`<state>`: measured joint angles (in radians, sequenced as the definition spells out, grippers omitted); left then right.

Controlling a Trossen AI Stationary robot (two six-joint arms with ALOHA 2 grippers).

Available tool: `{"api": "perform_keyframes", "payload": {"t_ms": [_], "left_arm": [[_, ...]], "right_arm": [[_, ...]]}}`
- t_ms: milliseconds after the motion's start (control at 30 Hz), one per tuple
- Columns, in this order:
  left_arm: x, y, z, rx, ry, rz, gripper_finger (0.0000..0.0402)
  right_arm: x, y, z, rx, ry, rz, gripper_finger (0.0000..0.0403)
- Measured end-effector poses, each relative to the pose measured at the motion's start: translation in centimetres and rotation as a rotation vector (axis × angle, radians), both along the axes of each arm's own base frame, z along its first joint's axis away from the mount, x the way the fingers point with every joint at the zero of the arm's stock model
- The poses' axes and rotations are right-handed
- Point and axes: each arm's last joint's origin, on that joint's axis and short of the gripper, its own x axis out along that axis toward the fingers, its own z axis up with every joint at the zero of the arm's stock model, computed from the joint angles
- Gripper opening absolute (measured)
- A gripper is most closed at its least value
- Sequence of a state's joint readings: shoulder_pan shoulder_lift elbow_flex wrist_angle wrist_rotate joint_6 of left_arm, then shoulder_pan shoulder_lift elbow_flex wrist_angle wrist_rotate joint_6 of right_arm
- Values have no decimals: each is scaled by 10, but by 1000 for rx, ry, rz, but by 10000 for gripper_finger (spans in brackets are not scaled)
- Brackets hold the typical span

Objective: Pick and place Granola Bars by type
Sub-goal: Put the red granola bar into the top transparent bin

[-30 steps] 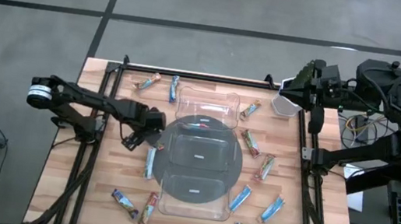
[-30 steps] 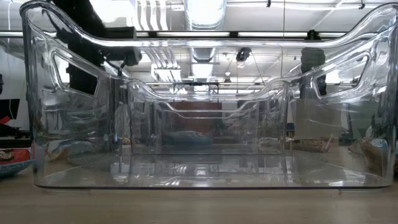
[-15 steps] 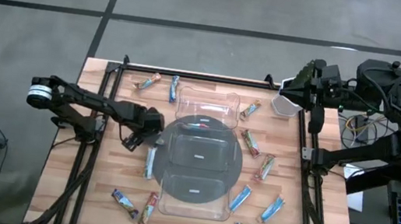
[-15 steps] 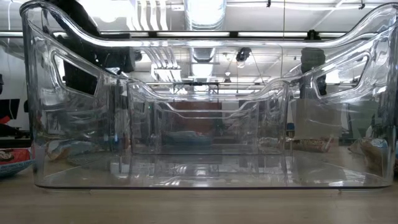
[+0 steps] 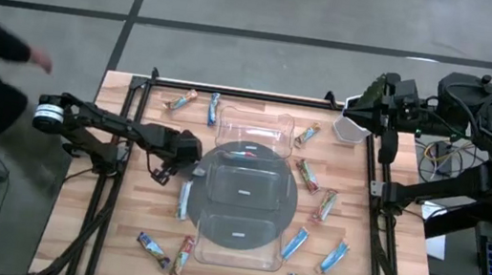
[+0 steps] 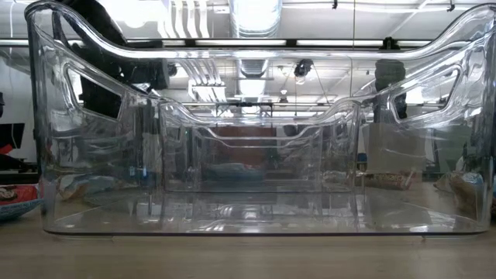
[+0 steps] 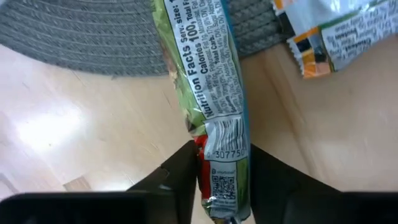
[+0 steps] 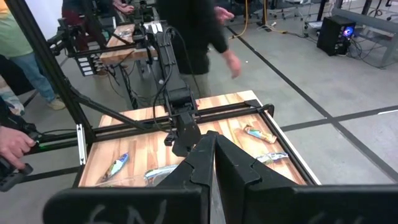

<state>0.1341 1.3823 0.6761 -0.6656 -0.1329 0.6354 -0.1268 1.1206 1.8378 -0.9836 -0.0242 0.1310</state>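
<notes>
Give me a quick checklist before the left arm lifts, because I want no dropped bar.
1. Bar between the fingers: ok. In the left wrist view the left claw has one finger on each side of the green-wrapped bar.
2. Grip fully closed: cannot tell.
3. Grip position: not ok. It holds the bar near one end, not the middle.
4. Neighbours clear: ok. The orange-and-white bar lies apart from the claw.
5. Clear tray open to receive: ok, with one bar inside.
6. Right claw out of the way: ok, shut and parked at the table's far right corner.
</notes>
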Motion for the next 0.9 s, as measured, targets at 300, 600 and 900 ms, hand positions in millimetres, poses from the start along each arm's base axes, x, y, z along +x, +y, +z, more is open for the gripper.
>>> {"api": "perform_keyframes", "payload": {"t_ms": [300, 600, 900], "left_arm": [[7, 2, 19, 42, 18, 33, 77], [13, 5, 60, 65, 92, 37, 76], [13, 6, 121, 88, 143, 41, 76]], "right_arm": [[0, 0, 0, 0, 0, 1, 8], [0, 0, 0, -3, 0, 1, 9], [0, 0, 0, -18, 2, 5, 9]]}}
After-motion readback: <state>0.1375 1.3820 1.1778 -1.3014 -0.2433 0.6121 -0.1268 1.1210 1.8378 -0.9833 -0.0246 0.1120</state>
